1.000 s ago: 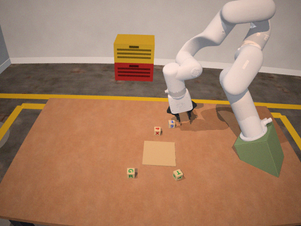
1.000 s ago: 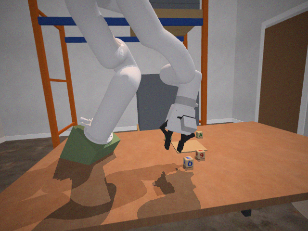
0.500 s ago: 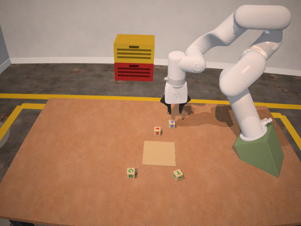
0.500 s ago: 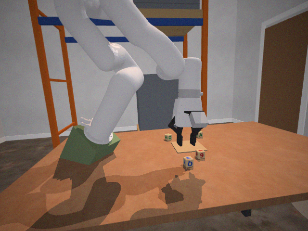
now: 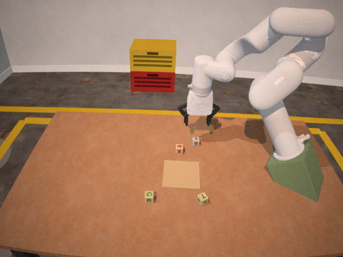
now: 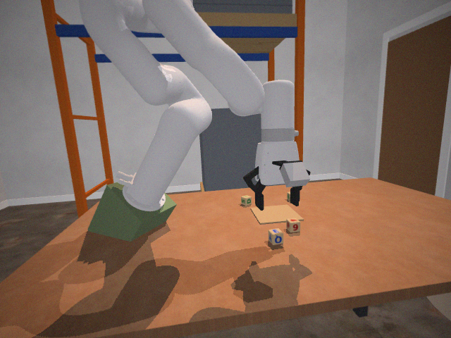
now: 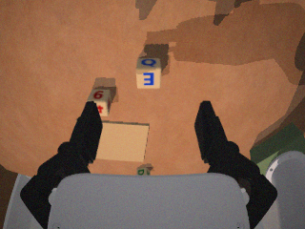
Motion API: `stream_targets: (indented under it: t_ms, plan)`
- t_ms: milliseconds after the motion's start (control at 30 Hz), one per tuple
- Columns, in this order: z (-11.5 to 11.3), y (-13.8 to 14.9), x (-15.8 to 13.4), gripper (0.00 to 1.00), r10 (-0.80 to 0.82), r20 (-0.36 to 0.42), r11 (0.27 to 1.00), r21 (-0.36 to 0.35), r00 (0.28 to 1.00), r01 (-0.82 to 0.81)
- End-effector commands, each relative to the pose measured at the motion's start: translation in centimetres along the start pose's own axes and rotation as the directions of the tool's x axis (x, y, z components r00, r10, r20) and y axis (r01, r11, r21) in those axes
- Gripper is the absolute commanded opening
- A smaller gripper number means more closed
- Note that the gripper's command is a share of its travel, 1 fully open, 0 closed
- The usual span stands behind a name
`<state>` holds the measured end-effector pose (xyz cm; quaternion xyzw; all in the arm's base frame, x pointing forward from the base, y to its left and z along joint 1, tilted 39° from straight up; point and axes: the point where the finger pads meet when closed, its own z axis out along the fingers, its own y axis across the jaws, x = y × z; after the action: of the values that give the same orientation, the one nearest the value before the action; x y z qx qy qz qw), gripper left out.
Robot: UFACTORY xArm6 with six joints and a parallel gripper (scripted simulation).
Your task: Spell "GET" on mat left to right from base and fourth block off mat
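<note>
I read a blue E atop the block (image 7: pixel 148 78) just off the mat (image 5: pixel 181 174), its letter upside down to my wrist camera; the gripper (image 5: pixel 197 120) hangs above, spread wide, holding nothing.
</note>
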<state>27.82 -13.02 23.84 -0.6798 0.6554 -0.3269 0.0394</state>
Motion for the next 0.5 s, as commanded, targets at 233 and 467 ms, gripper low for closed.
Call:
stream_targets:
  t_ms: [233,467]
  plan:
    - [-0.07,-0.10,-0.02,1.00,0.118,0.001,0.993,0.004,0.993,-0.118]
    - [-0.05,-0.08,-0.13,1.00,0.275,0.002,0.961,0.004,0.961,-0.275]
